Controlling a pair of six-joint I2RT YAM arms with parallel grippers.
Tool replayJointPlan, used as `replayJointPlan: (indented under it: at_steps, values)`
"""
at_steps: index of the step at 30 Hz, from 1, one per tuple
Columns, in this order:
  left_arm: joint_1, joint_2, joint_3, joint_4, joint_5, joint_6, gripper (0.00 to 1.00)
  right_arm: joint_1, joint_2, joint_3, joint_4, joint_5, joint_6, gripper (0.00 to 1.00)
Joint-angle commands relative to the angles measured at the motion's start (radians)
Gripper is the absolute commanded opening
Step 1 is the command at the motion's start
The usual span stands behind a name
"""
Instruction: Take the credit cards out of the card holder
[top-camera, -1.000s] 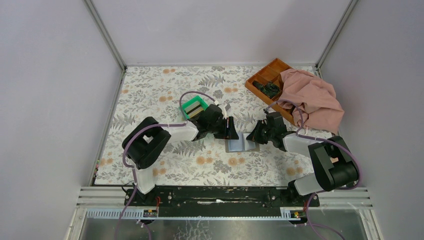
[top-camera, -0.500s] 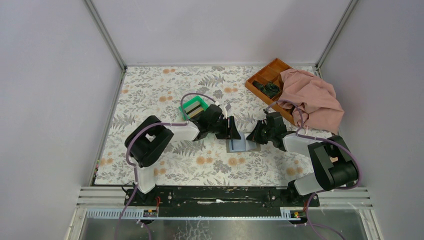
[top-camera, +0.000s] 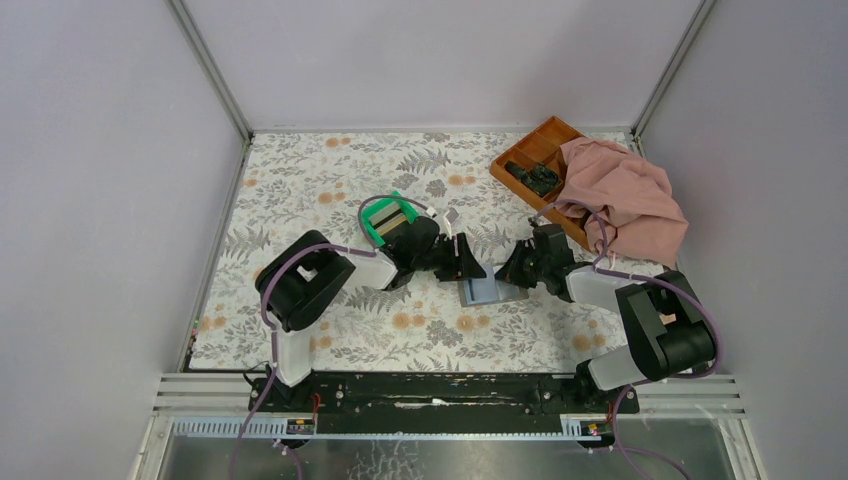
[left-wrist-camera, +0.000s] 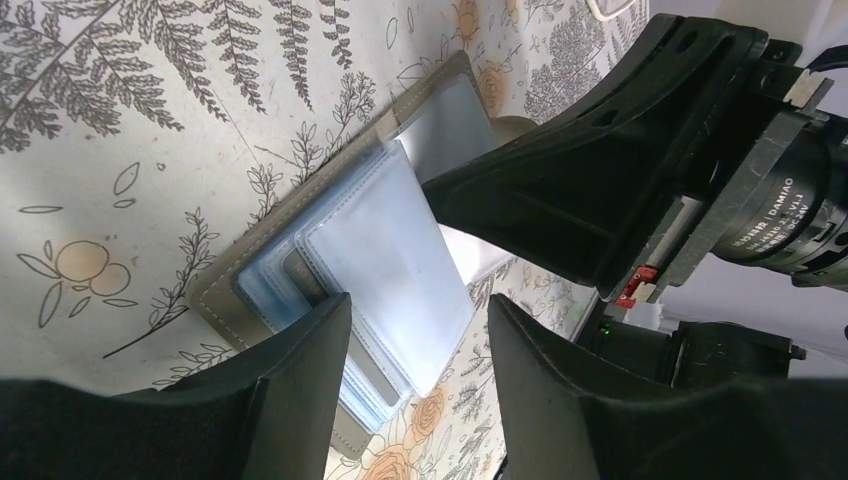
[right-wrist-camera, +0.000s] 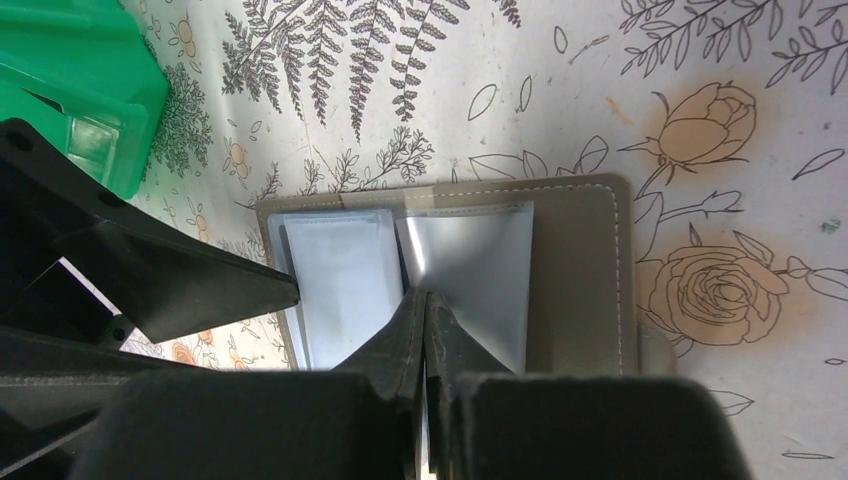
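Currently: card holder (top-camera: 487, 291) lying open on table (top-camera: 330, 170), credit cards (left-wrist-camera: 385, 260) sitting in its slots; right end effector (right-wrist-camera: 425, 330), closed, resting at its fold; left end effector (left-wrist-camera: 420, 400), jaws apart, hovering over cards.

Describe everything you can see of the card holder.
The card holder lies open and flat on the floral table. Its cover looks like grey-tan leather with a stitched edge. Inside are pale blue, see-through sleeves, fanned and overlapping; what they hold cannot be told. The shut right gripper seems to press down near the fold. The open left gripper straddles the sleeves at one end; contact there is unclear.
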Motion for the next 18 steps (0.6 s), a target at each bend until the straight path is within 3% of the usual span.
replayJointPlan:
  at_steps: [1,9,18]
  values:
    - [-0.035,0.015,-0.029,0.161,0.025,-0.071,0.60,0.008,0.019,0.001,0.041,-0.045,0.021,0.00]
    - [-0.050,0.013,-0.039,0.262,0.023,-0.122,0.60,0.008,0.020,-0.001,0.047,-0.052,0.027,0.00]
    - [-0.050,0.033,0.001,0.239,-0.001,-0.112,0.60,0.008,-0.020,-0.001,0.018,-0.029,0.021,0.00]
